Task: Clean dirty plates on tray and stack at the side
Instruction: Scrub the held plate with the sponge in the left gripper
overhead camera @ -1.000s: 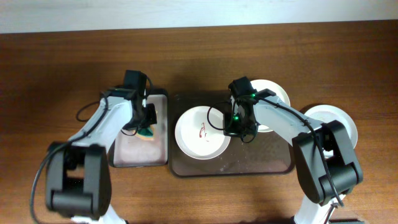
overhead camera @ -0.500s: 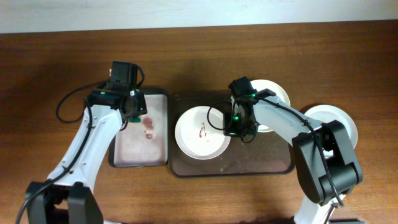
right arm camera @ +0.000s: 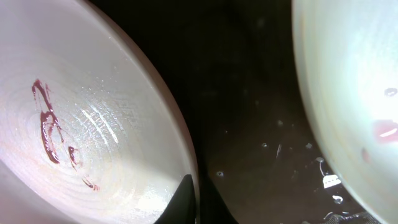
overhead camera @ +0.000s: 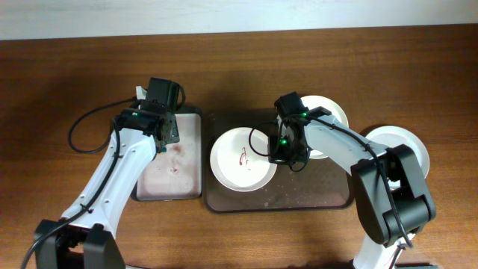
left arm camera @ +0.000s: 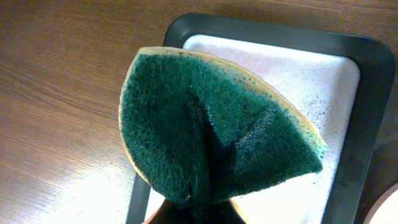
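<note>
A white plate with a red smear (overhead camera: 243, 159) lies on the left half of the dark brown tray (overhead camera: 314, 196). My right gripper (overhead camera: 278, 155) is shut on this plate's right rim; the right wrist view shows the fingers (right arm camera: 194, 200) clamped on the rim, the smear (right arm camera: 50, 124) and the tray floor (right arm camera: 249, 112). A second plate (overhead camera: 328, 112) sits at the tray's back right, with a faint red mark (right arm camera: 385, 130). A third plate (overhead camera: 407, 146) rests on the table right of the tray. My left gripper (overhead camera: 163, 133) is shut on a green sponge (left arm camera: 211, 137).
A smaller black-rimmed tray with a pale pink inside (overhead camera: 170, 175) stands left of the brown tray, under the sponge; its rim shows in the left wrist view (left arm camera: 373, 81). Red specks lie on its floor. Bare wooden table lies all around.
My left gripper has lifted the sponge off the small tray, first going back and left, then a little to the right. The right arm and plates have not moved.
</note>
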Robot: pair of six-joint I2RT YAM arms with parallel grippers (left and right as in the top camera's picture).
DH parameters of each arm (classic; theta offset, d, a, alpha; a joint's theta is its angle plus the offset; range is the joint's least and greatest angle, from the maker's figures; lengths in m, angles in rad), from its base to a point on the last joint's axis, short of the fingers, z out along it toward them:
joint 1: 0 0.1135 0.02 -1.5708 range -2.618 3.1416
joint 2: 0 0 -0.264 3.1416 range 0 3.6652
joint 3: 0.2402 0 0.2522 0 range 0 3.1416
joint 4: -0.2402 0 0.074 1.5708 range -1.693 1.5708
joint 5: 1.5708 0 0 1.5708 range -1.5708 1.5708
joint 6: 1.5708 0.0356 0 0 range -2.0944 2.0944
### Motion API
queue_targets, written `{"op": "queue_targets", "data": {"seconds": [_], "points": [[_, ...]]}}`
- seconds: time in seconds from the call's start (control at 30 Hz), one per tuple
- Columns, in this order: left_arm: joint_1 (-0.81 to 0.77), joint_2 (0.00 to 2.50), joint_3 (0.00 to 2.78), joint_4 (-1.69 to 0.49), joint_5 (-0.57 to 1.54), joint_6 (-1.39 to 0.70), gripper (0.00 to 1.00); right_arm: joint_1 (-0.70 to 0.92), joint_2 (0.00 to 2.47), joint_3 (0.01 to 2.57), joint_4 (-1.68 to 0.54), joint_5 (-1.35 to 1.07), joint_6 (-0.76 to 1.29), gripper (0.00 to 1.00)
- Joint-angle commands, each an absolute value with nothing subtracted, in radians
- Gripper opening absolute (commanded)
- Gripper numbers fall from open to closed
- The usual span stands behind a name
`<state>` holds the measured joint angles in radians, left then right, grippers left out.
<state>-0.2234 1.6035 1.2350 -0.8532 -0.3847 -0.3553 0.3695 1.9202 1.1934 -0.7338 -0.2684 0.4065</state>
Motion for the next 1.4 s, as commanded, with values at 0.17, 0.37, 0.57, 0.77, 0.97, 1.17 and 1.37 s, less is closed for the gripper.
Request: {"op": "queue_targets", "data": {"seconds": [0.17,0.37,0.57,0.77,0.97,1.17,1.37], "points": [[-0.222,1.587,1.244,-0.854,-0.403,-0.367,0.0,0.379,1.926,1.177,-0.744,-0.251,0.392,0.04],[-0.221,1.69,1.244,-0.853,-0.205,-0.325,0.0,0.379,1.926,1.177,-0.744,-0.251,0.392,0.04],[-0.17,1.805,1.244,-0.856,0.071,-0.229,0.0,0.379,1.926,1.177,-0.746,-0.251,0.392,0.04],[-0.094,1.787,1.246,-0.861,0.302,-0.157,0.0,0.379,1.926,1.177,-0.747,-0.251,0.393,0.04],[-0.189,1.762,1.246,-0.81,0.456,-0.133,0.0,0.379,1.926,1.177,-0.747,-0.251,0.393,0.04],[-0.348,1.784,1.245,-0.67,0.45,-0.358,0.0,0.379,1.926,1.177,-0.748,-0.252,0.393,0.04],[-0.427,1.885,1.245,-0.591,0.463,-0.46,0.0,0.379,1.926,1.177,-0.748,-0.252,0.393,0.04]]}}
